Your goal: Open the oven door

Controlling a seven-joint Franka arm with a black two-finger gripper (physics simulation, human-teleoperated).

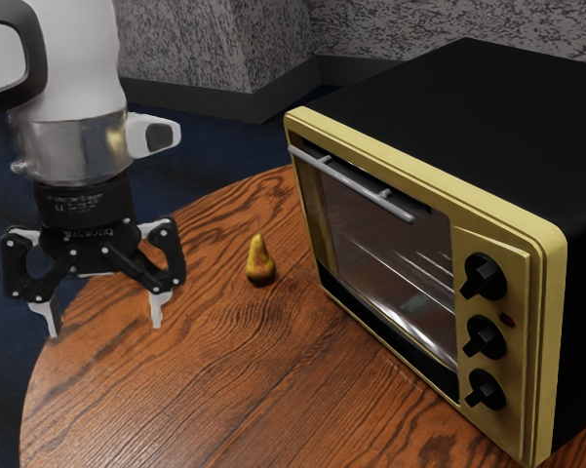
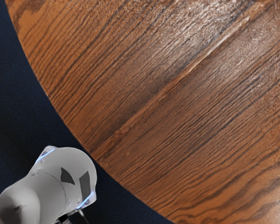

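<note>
1. Since the oven door [image 1: 385, 268] looks shut and the hand [image 1: 105, 328] hangs well apart from it, I'd call this the approach step, no contact at all. The fingers [image 1: 157, 310] are spread wide with nothing between them, so it's ready for a grab, just nowhere near one.

2. Next move, imo: carry the hand over toward the exterior view's right, line it up with the handle [image 1: 353, 182], and get a finger on each side of the bar or hook behind it. That probably takes some lift and a turn of the wrist. Oh, and mind the pear [image 1: 260, 265] standing on the bench [image 1: 195, 390] between hand and oven [image 1: 458, 107], easy to clip if you go in low.

3. After that, pull outward and down. The handle runs along the top edge, so my guess is it hinges at the bottom.

4. As for looks, the door's on the front of the oven, beside three black knobs [image 1: 485, 336]. Big dark, shiny glass with rack bars visible behind it, yellowish frame around it, and a thin grey metal bar standing a bit proud of the front. Kinda retro tbh.
</note>
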